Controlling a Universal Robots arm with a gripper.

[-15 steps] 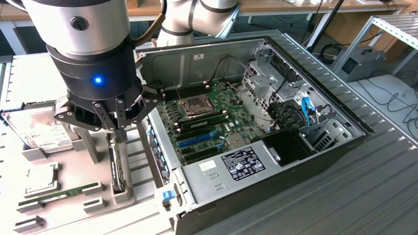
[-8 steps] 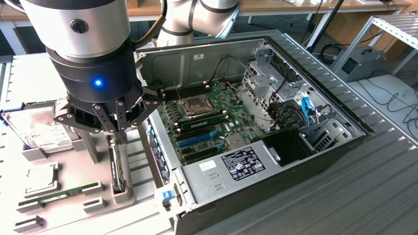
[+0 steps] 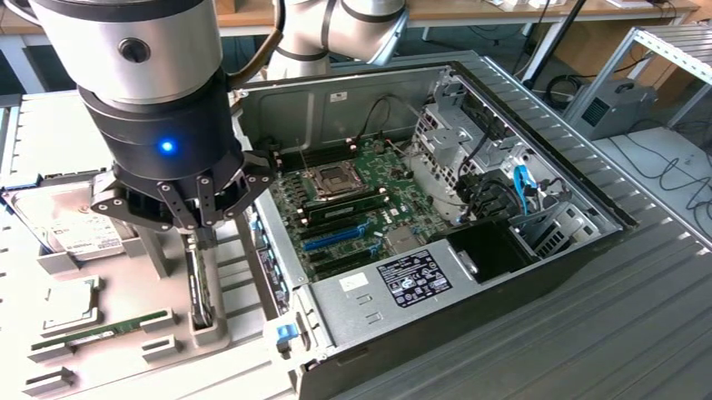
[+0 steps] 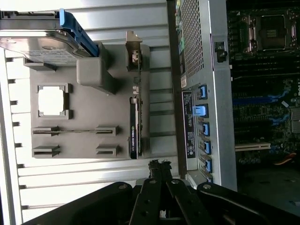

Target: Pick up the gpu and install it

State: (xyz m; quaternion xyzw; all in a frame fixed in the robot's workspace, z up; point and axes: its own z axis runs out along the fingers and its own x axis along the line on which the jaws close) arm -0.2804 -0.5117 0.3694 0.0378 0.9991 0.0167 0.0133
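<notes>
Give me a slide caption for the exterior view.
The gripper hovers above the gpu, which stands on edge in the gray parts tray beside the open computer case.

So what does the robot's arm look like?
Its arm is a fat silvery-grey tube, then a black collar with a glowing blue light. The tool is black, made of thin jointed bars with little bolts.

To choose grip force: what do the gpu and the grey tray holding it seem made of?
The gpu: dark, matte, likely plastic shroud over circuit board; its end bracket looks bare metal, pale sheen. The tray: uniform matte grey, probably moulded or printed plastic.
</notes>
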